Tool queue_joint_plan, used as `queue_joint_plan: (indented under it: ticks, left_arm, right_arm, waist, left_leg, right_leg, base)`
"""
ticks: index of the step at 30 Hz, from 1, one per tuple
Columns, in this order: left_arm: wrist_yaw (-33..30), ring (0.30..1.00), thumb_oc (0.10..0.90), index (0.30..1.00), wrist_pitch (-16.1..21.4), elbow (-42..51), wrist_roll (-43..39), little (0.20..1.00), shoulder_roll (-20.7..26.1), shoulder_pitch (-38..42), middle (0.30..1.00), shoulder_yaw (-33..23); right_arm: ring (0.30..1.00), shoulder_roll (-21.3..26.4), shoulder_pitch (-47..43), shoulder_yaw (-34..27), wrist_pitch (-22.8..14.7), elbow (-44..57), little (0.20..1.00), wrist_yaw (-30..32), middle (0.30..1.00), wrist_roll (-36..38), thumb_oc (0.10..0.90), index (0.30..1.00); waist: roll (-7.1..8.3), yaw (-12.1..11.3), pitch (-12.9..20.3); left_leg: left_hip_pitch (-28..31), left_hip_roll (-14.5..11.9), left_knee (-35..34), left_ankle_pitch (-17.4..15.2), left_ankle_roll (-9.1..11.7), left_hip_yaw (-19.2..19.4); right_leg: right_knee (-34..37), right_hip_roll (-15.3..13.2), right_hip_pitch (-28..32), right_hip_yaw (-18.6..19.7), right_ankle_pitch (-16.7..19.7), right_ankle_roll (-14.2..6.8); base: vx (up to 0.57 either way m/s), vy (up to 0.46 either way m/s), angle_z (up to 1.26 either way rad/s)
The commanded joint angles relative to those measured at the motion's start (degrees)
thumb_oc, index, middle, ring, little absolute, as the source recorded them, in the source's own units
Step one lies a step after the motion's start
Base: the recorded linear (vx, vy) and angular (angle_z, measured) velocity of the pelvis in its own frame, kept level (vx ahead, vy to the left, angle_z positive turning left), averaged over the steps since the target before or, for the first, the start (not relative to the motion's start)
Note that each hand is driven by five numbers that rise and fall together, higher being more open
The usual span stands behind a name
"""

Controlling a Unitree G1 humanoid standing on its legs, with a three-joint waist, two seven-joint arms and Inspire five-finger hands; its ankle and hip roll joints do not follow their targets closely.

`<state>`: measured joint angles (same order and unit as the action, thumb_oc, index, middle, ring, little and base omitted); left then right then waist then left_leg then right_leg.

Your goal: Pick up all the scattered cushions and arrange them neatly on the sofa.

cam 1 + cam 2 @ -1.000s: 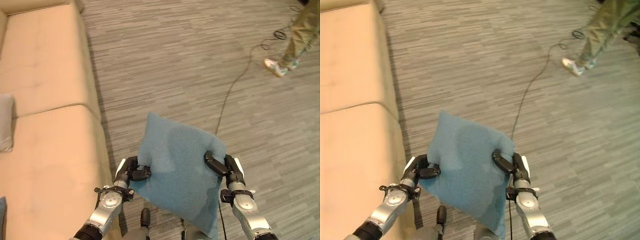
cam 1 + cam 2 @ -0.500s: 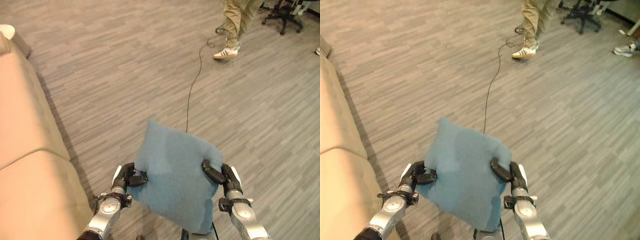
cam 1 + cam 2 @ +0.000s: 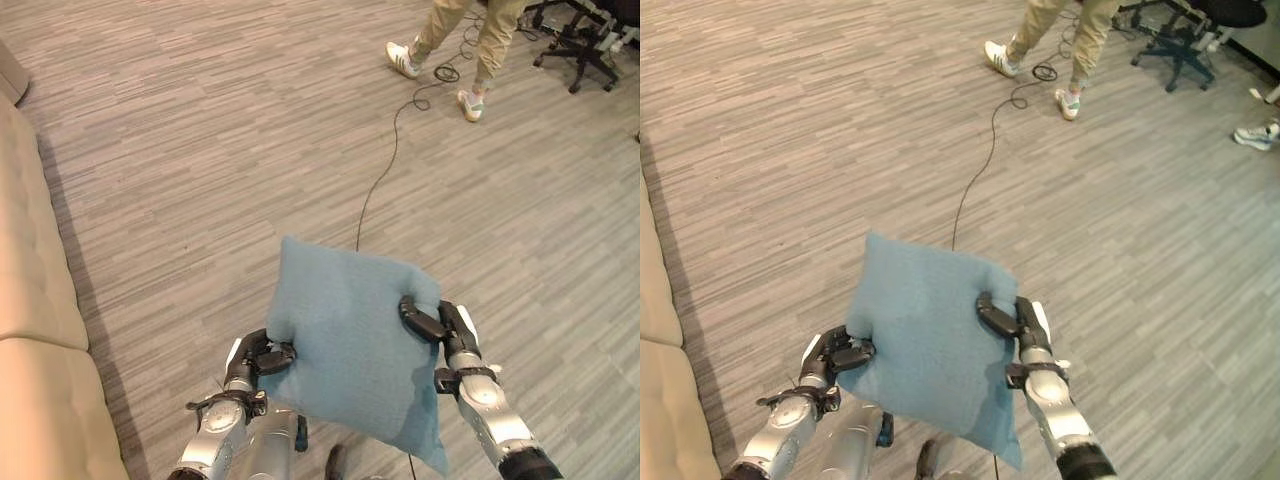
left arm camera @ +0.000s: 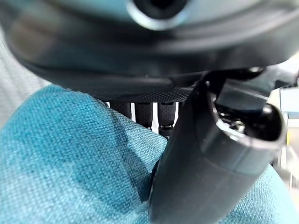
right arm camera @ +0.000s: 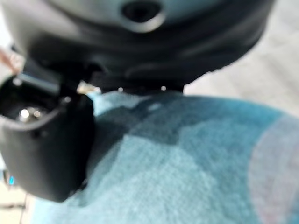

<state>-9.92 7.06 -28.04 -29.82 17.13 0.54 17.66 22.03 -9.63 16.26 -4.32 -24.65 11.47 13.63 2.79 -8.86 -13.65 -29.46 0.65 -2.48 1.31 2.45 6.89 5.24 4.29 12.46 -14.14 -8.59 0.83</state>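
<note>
Cushion (image 3: 350, 350) right of sofa (image 3: 30, 330)

A square teal-blue fabric cushion (image 3: 350, 350) is held up above the grey floor, tilted with 1 corner hanging low, beside the beige sofa (image 3: 35, 330) at left

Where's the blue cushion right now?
The blue cushion hangs above the grey floor, pinched between the left hand and right hand, with the sofa off to the robot's left.
</note>
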Motion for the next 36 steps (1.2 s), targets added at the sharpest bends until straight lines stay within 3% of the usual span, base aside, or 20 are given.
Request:
queue_joint_plan:
  ticks: [1, 2, 3, 4, 5, 7, 8, 9, 11, 14, 18, 22, 25, 26, 27, 28, 29, 32, 33, 36]
  left_arm:
    - [2.77, 0.300, 0.400, 0.300, 6.61, 13.00, -2.29, 0.300, -2.95, 6.49, 0.300, 1.53]
    - [2.78, 0.300, 0.400, 0.300, 6.60, 13.01, -2.29, 0.300, -2.95, 6.48, 0.300, 1.53]
    - [2.37, 0.300, 0.400, 0.300, 6.50, 12.57, -2.69, 0.300, -2.90, 6.14, 0.300, 0.86]
    - [1.94, 0.300, 0.400, 0.300, 6.75, 12.24, -3.12, 0.300, -2.35, 5.92, 0.300, 0.00]
    - [2.43, 0.300, 0.400, 0.300, 6.40, 12.02, -3.25, 0.300, -1.53, 4.95, 0.300, 0.49]
    - [2.43, 0.300, 0.400, 0.300, 6.40, 12.03, -3.25, 0.300, -1.53, 4.95, 0.300, 0.50]
    - [2.17, 0.300, 0.400, 0.300, 6.18, 11.80, -3.06, 0.300, -0.70, 5.13, 0.300, 0.80]
    - [2.12, 0.300, 0.400, 0.300, 5.92, 11.53, -2.43, 0.300, -0.67, 5.59, 0.300, 1.11]
    - [1.64, 0.300, 0.400, 0.300, 5.91, 11.58, -1.79, 0.300, -0.20, 6.66, 0.300, 1.47]
    - [0.86, 0.300, 0.400, 0.300, 6.06, 11.05, -0.33, 0.300, 0.16, 8.05, 0.300, 1.69]
    - [1.84, 0.300, 0.400, 0.300, 5.57, 10.09, 0.63, 0.300, 0.02, 8.92, 0.300, 2.60]
    - [2.49, 0.300, 0.400, 0.300, 5.21, 8.31, 2.38, 0.300, -1.14, 8.06, 0.300, 2.93]
    - [2.90, 0.300, 0.400, 0.300, 6.19, 7.80, 2.15, 0.300, -2.72, 7.56, 0.300, 3.88]
    - [2.90, 0.300, 0.400, 0.300, 6.20, 7.79, 2.15, 0.300, -2.69, 7.58, 0.300, 3.89]
    - [2.89, 0.300, 0.400, 0.300, 6.23, 7.53, 1.76, 0.300, -3.34, 6.61, 0.300, 3.61]
    - [2.89, 0.300, 0.400, 0.300, 6.23, 7.54, 1.76, 0.300, -3.32, 6.62, 0.300, 3.62]
    - [2.78, 0.300, 0.400, 0.300, 6.33, 7.53, -0.13, 0.300, -3.42, 6.70, 0.300, 3.47]
    - [2.57, 0.300, 0.400, 0.300, 5.98, 8.39, -1.55, 0.300, -3.26, 6.14, 0.300, 2.73]
    - [1.91, 0.300, 0.400, 0.300, 5.65, 8.83, -2.01, 0.300, -3.13, 6.51, 0.300, 2.53]
    - [0.97, 0.300, 0.400, 0.300, 5.79, 9.55, -1.99, 0.300, -3.69, 6.01, 0.300, 1.23]
  right_arm:
    - [0.300, -4.37, -6.33, 6.43, -5.00, 8.06, 0.300, -5.93, 0.300, -3.41, 0.400, 0.300]
    - [0.300, -4.38, -6.32, 6.43, -5.00, 8.06, 0.300, -5.93, 0.300, -3.41, 0.400, 0.300]
    - [0.300, -4.97, -6.07, 7.04, -5.01, 8.12, 0.300, -6.26, 0.300, -4.14, 0.400, 0.300]
    - [0.300, -5.57, -5.69, 7.36, -4.82, 8.01, 0.300, -6.83, 0.300, -4.52, 0.400, 0.300]
    - [0.300, -6.57, -4.09, 7.56, -4.87, 7.86, 0.300, -7.51, 0.300, -4.97, 0.400, 0.300]
    - [0.300, -6.57, -4.08, 7.55, -4.87, 7.86, 0.300, -7.51, 0.300, -4.98, 0.400, 0.300]
    - [0.300, -7.26, -2.89, 7.43, -4.74, 7.17, 0.300, -7.66, 0.300, -5.01, 0.400, 0.300]
    - [0.300, -7.45, -2.66, 7.33, -4.79, 7.05, 0.300, -7.75, 0.300, -5.14, 0.400, 0.300]
    - [0.300, -7.43, -2.78, 6.90, -4.71, 7.07, 0.300, -7.29, 0.300, -5.26, 0.400, 0.300]
    - [0.300, -7.74, -1.81, 5.57, -4.66, 7.57, 0.300, -7.34, 0.300, -5.38, 0.400, 0.300]
    - [0.300, -6.64, -0.02, 4.07, -4.49, 8.49, 0.300, -8.11, 0.300, -5.06, 0.400, 0.300]
    - [0.300, -5.63, 1.78, 3.61, -4.18, 8.51, 0.300, -8.22, 0.300, -4.48, 0.400, 0.300]
    - [0.300, -4.74, 2.95, 4.00, -3.50, 8.24, 0.300, -8.08, 0.300, -5.26, 0.400, 0.300]
    - [0.300, -4.77, 2.95, 3.99, -3.50, 8.25, 0.300, -8.09, 0.300, -5.26, 0.400, 0.300]
    - [0.300, -4.93, 4.01, 4.54, -3.48, 7.98, 0.300, -8.46, 0.300, -4.89, 0.400, 0.300]
    - [0.300, -4.95, 4.01, 4.53, -3.48, 7.98, 0.300, -8.47, 0.300, -4.89, 0.400, 0.300]
    - [0.300, -3.92, 3.64, 4.64, -3.85, 7.73, 0.300, -8.44, 0.300, -4.47, 0.400, 0.300]
    - [0.300, -3.36, 2.59, 4.71, -4.00, 7.02, 0.300, -7.38, 0.300, -3.87, 0.400, 0.300]
    - [0.300, -3.26, 1.03, 5.19, -3.48, 6.54, 0.300, -6.69, 0.300, -3.72, 0.400, 0.300]
    - [0.300, -3.69, 0.13, 5.86, -3.88, 7.17, 0.300, -6.10, 0.300, -3.96, 0.400, 0.300]
  waist:
    - [-0.88, -4.02, 4.63]
    - [-0.87, -4.08, 4.62]
    - [-0.10, -5.36, 5.09]
    - [1.29, -6.66, 5.67]
    - [3.74, -8.53, 6.25]
    - [3.70, -8.61, 6.38]
    - [5.49, -8.34, 6.02]
    - [5.66, -7.91, 5.93]
    - [3.02, -5.84, 5.80]
    - [0.69, -2.38, 5.91]
    - [-0.67, 1.69, 5.28]
    - [-0.16, 4.94, 5.75]
    - [-1.89, 7.73, 6.42]
    - [-1.65, 7.90, 6.42]
    - [-2.24, 7.74, 7.81]
    - [-1.96, 7.90, 7.90]
    - [-1.38, 5.63, 6.18]
    - [0.48, 3.07, 3.96]
    - [1.27, 1.32, 2.50]
    - [1.00, -1.32, 3.44]
  left_leg:
    - [6.13, -3.79, -2.52, 5.84, -0.02, 6.58]
    - [6.15, -3.82, -2.52, 5.83, -0.02, 6.64]
    - [6.17, -3.59, -2.52, 9.02, 0.35, 6.49]
    - [6.71, -3.11, -2.52, 10.93, 0.01, 4.98]
    - [8.16, -0.76, -1.16, 10.84, -1.81, 2.00]
    - [8.03, -0.88, -1.18, 10.89, -1.80, 2.02]
    - [9.55, 1.54, 2.03, 7.93, -3.88, 0.49]
    - [10.35, 2.45, 3.50, 5.83, -4.99, 0.22]
    - [14.21, 2.16, 4.43, 2.24, -6.36, -2.80]
    - [22.70, 1.86, 2.44, -2.09, -7.00, -5.99]
    - [31.29, 0.87, 2.44, -5.84, -4.80, -9.53]
    - [39.37, 0.67, 1.99, -9.65, -1.72, -14.14]
    - [46.08, -1.54, 3.18, -11.12, -0.21, -19.83]
    - [45.93, -1.28, 3.19, -10.92, -0.25, -20.05]
    - [45.58, -2.65, 11.74, -6.79, 2.94, -20.20]
    - [45.30, -2.34, 11.80, -6.60, 2.90, -20.39]
    - [33.75, -2.26, 34.41, 3.55, 6.16, -17.75]
    - [23.21, -3.55, 49.76, 3.12, 2.39, -13.10]
    - [15.52, -5.32, 52.38, -1.19, -0.18, -8.01]
    - [12.11, -0.56, 34.98, -5.54, -1.61, -3.60]
  right_leg:
    - [-2.92, -1.91, 2.40, -1.05, -3.54, -5.64]
    - [-2.93, -1.92, 2.40, -0.99, -3.53, -5.64]
    - [-3.46, -1.99, 3.13, -1.18, -3.83, -5.98]
    - [-4.25, -2.50, 3.72, -0.58, -2.73, -6.67]
    - [-8.08, -5.48, 3.81, -1.34, 2.14, -9.40]
    - [-8.02, -5.39, 3.67, -1.25, 2.25, -9.38]
    - [-16.89, -10.47, 2.12, -2.51, 12.60, -13.46]
    - [-23.63, -12.38, 0.65, -3.01, 19.09, -15.56]
    - [-39.25, -13.97, -5.67, -3.19, 23.51, -14.40]
    - [-46.26, -17.34, -12.19, -7.86, 19.17, -13.25]
    - [-33.64, -14.96, -20.64, -11.77, 9.08, -10.71]
    - [-5.50, -8.99, -25.95, -6.38, 11.80, -11.51]
    - [-2.59, -8.18, -29.57, -1.28, 16.09, -12.08]
    - [-2.52, -8.50, -29.61, -1.33, 16.20, -12.12]
    - [-5.30, -6.58, -27.25, -0.34, 15.78, -10.08]
    - [-5.28, -6.93, -27.41, -0.36, 15.88, -10.13]
    - [-6.89, -6.12, -22.58, 0.41, 14.24, -6.79]
    - [-5.54, -5.54, -17.60, -0.11, 11.80, -3.97]
    - [-4.35, -4.83, -14.00, -0.59, 9.42, -2.94]
    - [-2.29, -3.57, -9.00, -1.18, 6.10, -4.04]
  base:
    - [0.35, 0.167, -0.30]
    - [0.54, 0.250, 0.08]
    - [0.41, 0.191, 0.36]
    - [0.73, 0.366, 0.42]
    - [0.54, 0.284, -0.03]
    - [0.33, 0.206, -0.29]
    - [0.56, 0.372, -0.07]
    - [0.79, 0.512, 0.38]
    - [0.64, 0.411, 1.23]
    - [0.64, 0.286, 1.07]
    - [0.60, 0.072, 0.99]
    - [0.69, -0.082, 0.77]
    - [0.76, -0.094, 1.22]
    - [0.80, -0.220, 0.79]
    - [0.41, -0.122, 0.54]
    - [0.70, -0.284, 0.51]
    - [0.35, -0.276, 0.45]
    - [0.27, -0.304, 0.15]
    - [0.48, -0.371, -0.22]
    - [0.47, -0.056, -0.25]
